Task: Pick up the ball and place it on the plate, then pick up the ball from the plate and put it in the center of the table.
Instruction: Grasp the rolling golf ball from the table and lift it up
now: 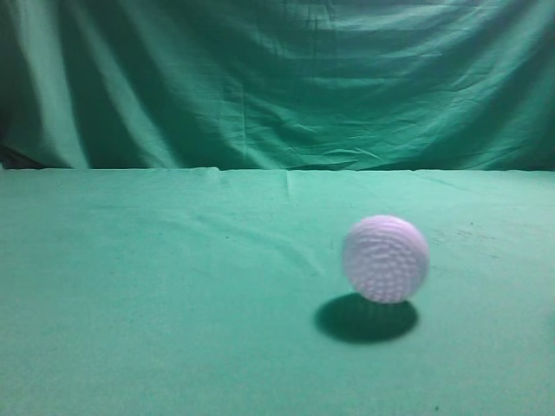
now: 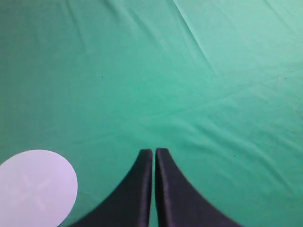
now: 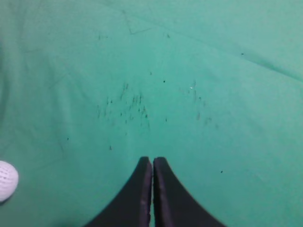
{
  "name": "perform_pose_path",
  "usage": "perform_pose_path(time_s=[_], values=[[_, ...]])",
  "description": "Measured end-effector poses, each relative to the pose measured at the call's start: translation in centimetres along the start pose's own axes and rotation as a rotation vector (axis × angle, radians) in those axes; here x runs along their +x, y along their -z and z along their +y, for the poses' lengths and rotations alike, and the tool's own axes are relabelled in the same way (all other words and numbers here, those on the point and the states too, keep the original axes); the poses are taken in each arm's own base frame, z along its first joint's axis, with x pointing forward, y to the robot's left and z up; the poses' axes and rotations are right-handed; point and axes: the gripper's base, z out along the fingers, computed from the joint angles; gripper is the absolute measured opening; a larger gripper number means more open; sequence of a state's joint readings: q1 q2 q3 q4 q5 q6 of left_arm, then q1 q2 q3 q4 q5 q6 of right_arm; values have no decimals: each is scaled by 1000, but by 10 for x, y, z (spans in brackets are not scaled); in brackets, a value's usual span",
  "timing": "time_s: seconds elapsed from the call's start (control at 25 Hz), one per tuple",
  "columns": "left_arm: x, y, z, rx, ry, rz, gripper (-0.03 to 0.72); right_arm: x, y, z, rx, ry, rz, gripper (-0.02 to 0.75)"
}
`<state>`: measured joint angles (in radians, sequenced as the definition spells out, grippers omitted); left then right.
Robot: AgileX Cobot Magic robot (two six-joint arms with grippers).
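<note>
The ball (image 1: pixel 386 258) is small, white and dimpled. It rests on the green table (image 1: pixel 173 286) right of the middle in the exterior view, with no gripper near it. It also shows at the left edge of the right wrist view (image 3: pixel 6 180). A flat white round plate (image 2: pixel 35 187) lies at the lower left of the left wrist view. My left gripper (image 2: pixel 154 152) is shut and empty above bare cloth, to the right of the plate. My right gripper (image 3: pixel 152 161) is shut and empty, to the right of the ball. Neither gripper shows in the exterior view.
A draped green cloth backdrop (image 1: pixel 277 78) hangs behind the table. The cloth under my right gripper has dark specks (image 3: pixel 128 106) and light creases. The plate is out of the exterior view.
</note>
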<state>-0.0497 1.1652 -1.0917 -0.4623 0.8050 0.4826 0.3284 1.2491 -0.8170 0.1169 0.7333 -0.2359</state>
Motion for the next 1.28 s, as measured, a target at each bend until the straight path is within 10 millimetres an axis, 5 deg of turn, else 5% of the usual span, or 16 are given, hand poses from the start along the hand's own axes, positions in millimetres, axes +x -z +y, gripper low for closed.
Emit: perform_pose_path(time_s=[0.4,0.84,1.28], values=[[55,30,-16,-39,-45,-75,0,3,0,1,-8,0,32,0],[57,35,-18,-50,-43,-127,0,5,0,1,-14,10,53,46],[56,35,-18,-51,-45,-129,0,13,2,13,-142,40,143,613]])
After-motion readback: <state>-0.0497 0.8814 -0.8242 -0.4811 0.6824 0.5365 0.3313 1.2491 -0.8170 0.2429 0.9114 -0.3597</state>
